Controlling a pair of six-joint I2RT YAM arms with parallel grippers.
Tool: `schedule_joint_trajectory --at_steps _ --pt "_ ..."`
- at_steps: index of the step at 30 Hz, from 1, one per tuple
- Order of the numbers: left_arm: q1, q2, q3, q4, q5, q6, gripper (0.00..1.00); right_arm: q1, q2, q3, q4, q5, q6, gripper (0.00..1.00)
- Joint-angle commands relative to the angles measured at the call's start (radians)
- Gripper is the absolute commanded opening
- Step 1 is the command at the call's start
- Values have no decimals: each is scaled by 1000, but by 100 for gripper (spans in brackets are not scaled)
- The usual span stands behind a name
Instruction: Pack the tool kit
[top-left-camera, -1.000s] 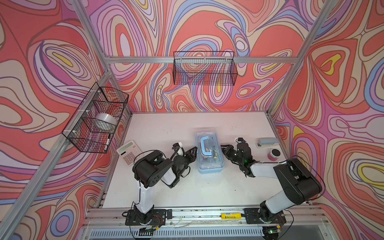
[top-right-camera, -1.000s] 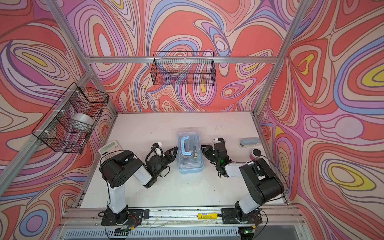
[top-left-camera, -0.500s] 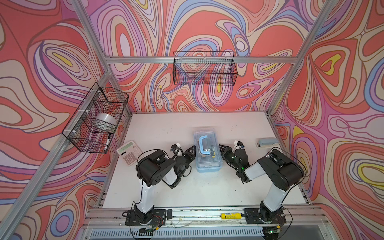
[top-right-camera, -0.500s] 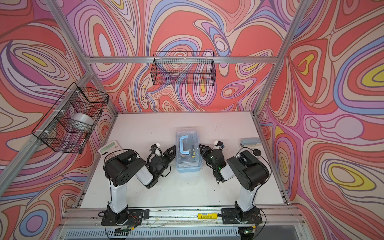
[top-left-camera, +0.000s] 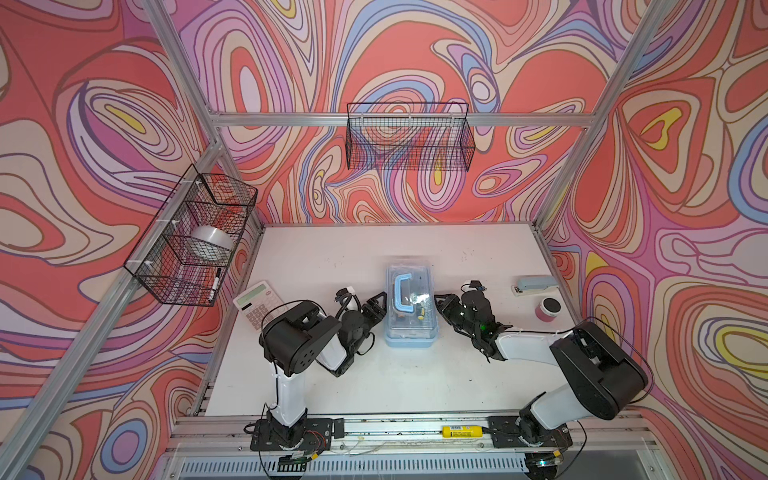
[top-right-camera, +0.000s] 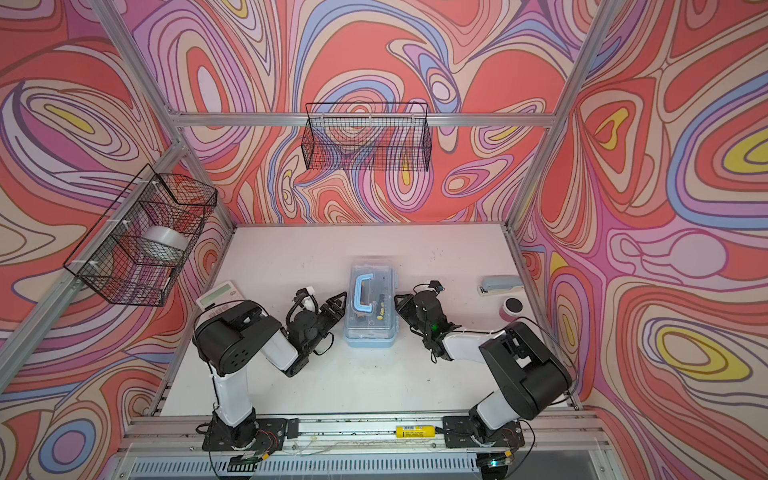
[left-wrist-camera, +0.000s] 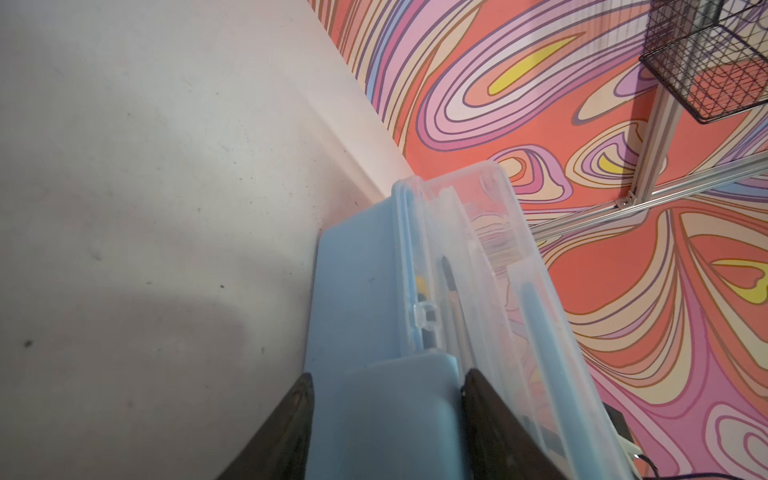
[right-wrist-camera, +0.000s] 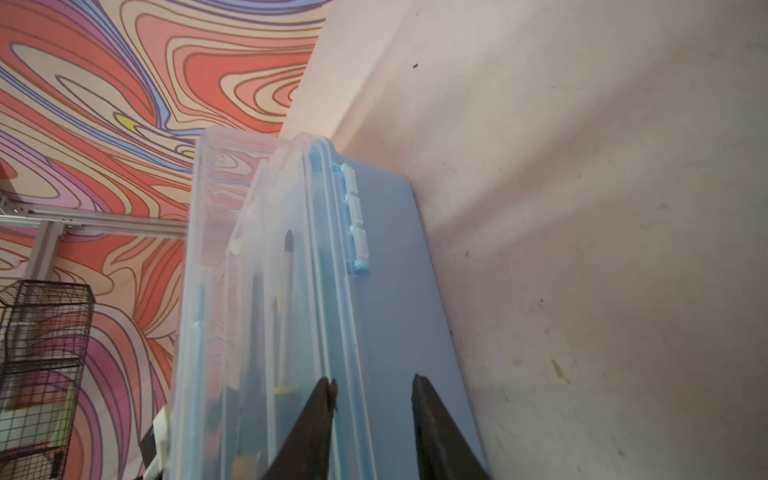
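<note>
The white counter (top-left-camera: 374, 374) fills the lower middle of the frame. At its centre lies the tool kit box (top-left-camera: 411, 307), flat and closed, with the blue handle (top-left-camera: 402, 291) on top. The left tool (top-left-camera: 381, 305) is at the box's left long side. Its jaws stand apart on both sides of the blue latch (left-wrist-camera: 399, 415) and do not pinch it. The right tool (top-left-camera: 440, 306) is at the box's right side, jaws a little apart. I cannot tell if it grips the box.

Table (top-left-camera: 374, 249) is free far and near of the box (top-left-camera: 410, 330); calculator (top-left-camera: 255, 300) stands left, stapler (top-left-camera: 536, 285) and cup (top-left-camera: 548, 309) right.
</note>
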Motion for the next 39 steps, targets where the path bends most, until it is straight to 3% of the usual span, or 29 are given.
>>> schedule_joint_trajectory --at_steps 1,2,6,13,16,20,26,30,34,39 --pt "10 -30 15 -128 181 32 80 33 -12 30 -270 -112 -96 35" --pt "11 -45 27 -148 191 40 88 20 -18 33 -267 -116 -101 35" --pt "12 -109 73 -266 201 58 99 -37 -42 73 -319 -117 -154 36" --pt "52 -324 85 -517 136 154 100 -174 -117 149 -456 -114 -281 39" --pt "77 -426 106 -675 84 229 100 -220 -153 188 -520 -90 -363 51" --pt "128 -511 211 -890 30 334 100 -229 -170 267 -617 10 -506 98" --pt "136 -578 337 -1171 -136 578 100 -229 -185 330 -682 208 -621 98" --pt "133 -592 288 -1076 -211 718 100 -229 -194 324 -645 336 -669 98" --pt "133 -648 230 -1060 -291 778 100 -228 -236 219 -438 340 -720 99" --pt "140 -820 136 -1058 -522 970 100 -225 -233 137 -317 324 -779 98"
